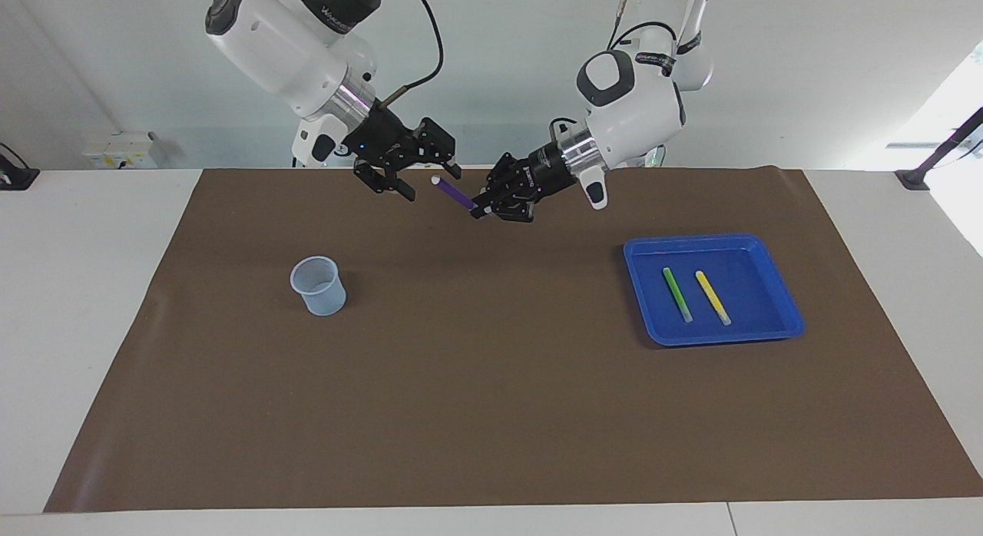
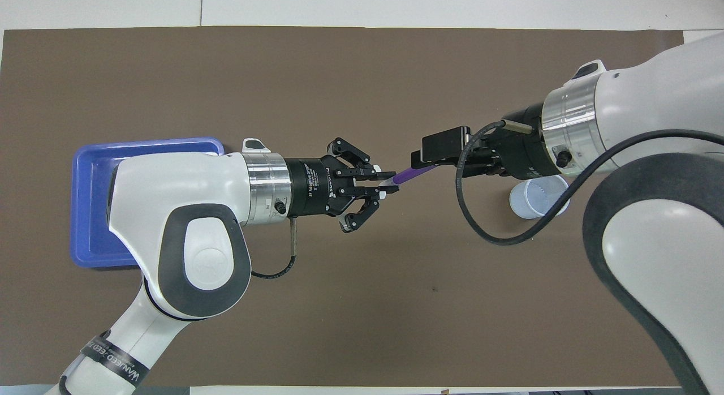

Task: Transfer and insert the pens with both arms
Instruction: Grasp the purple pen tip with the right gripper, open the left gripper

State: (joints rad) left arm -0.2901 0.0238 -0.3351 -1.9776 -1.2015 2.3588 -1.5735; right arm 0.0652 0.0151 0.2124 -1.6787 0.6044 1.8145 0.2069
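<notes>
Purple pen [image 1: 455,193] is clamped at one end by left gripper [image 1: 487,208], free end presented between right gripper's [image 1: 427,180] spread fingers for handover above the middle of the mat

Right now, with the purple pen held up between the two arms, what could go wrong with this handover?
1. The left gripper pinches the purple pen only at its very end, so a nudge from the open right gripper could tilt or drop it.
2. If the left lets go before the right has closed, the pen likely falls onto the brown mat, well short of the cup.
</notes>
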